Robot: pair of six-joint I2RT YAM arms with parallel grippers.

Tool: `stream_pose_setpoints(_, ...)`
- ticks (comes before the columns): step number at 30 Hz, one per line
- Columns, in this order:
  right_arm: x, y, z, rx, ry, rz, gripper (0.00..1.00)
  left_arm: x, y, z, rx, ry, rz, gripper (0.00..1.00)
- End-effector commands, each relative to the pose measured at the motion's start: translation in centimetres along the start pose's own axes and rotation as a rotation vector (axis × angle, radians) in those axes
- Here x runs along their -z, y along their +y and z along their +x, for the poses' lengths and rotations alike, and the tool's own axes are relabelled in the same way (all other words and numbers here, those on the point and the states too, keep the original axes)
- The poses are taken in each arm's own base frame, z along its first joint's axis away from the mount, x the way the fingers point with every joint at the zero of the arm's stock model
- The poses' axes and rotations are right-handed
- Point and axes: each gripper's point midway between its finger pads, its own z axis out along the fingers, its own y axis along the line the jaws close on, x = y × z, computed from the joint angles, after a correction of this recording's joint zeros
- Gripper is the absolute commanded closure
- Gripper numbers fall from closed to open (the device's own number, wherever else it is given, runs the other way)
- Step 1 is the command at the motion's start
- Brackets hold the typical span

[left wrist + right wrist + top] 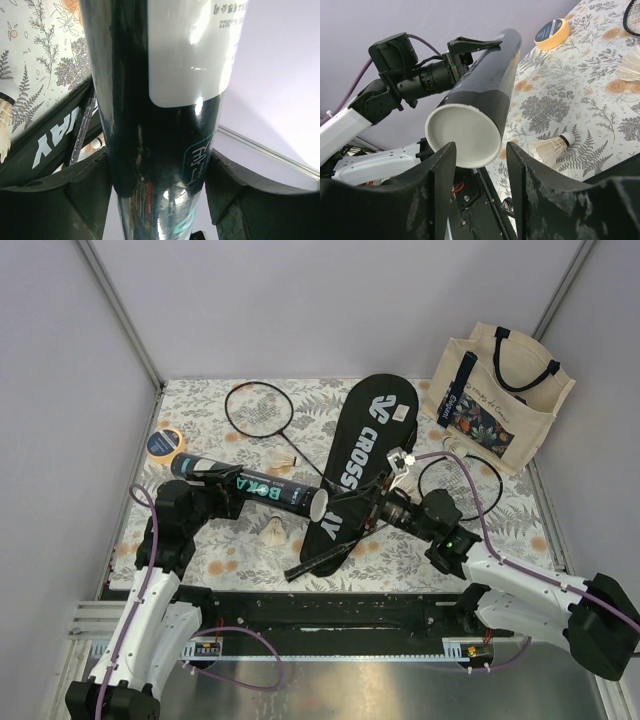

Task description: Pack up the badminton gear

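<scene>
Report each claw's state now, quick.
Left claw: closed on the black tube.
Right claw: open, holding nothing, facing the tube's open end.

A fern-and-flower patterned tabletop is enclosed by plain pale lilac walls, joined by metal corner posts, evenly lit

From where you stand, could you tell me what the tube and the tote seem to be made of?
The tube looks like glossy black laminated card or plastic: sharp highlights run along it. Its white end seems to be matte plastic, smooth and dull. The tote looks like cream canvas: flat, unreflective faces.
</scene>
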Motion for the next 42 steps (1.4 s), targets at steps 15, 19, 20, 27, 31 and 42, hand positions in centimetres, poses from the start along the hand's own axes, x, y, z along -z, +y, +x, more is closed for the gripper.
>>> stream_pose_setpoints(15, -2.6, -1.8, -1.3, -0.039, -0.069, 0.104, 1.0, 1.5, -3.1, 0.9, -0.025, 0.008, 0.131, 0.65)
stream_pose_setpoints(19, -1.7, -2.7, -1.5, -0.012, -0.078, 0.162, 1.0, 1.4, -2.6, 0.1, -0.033, -0.041, 0.103, 0.65)
stream_pose_setpoints(20, -1.2, -2.7, -1.6, 0.002, -0.085, 0.171, 1.0, 1.3, -2.4, -0.2, -0.014, -0.053, 0.096, 0.65)
stream_pose_setpoints(27, 2.1, -3.7, -2.9, 0.087, -0.118, 0.295, 1.0, 0.5, -0.8, -1.0, 0.019, -0.089, 0.003, 0.75)
stream_pose_setpoints(31, 4.1, -4.7, -3.3, 0.111, -0.124, 0.393, 1.0, -0.3, -0.3, -1.1, 0.032, -0.079, -0.026, 0.77)
stream_pose_setpoints(42, 7.5, -5.4, -4.8, 0.081, -0.172, 0.534, 1.0, -0.1, -1.1, -2.1, 0.051, -0.117, -0.002, 0.79)
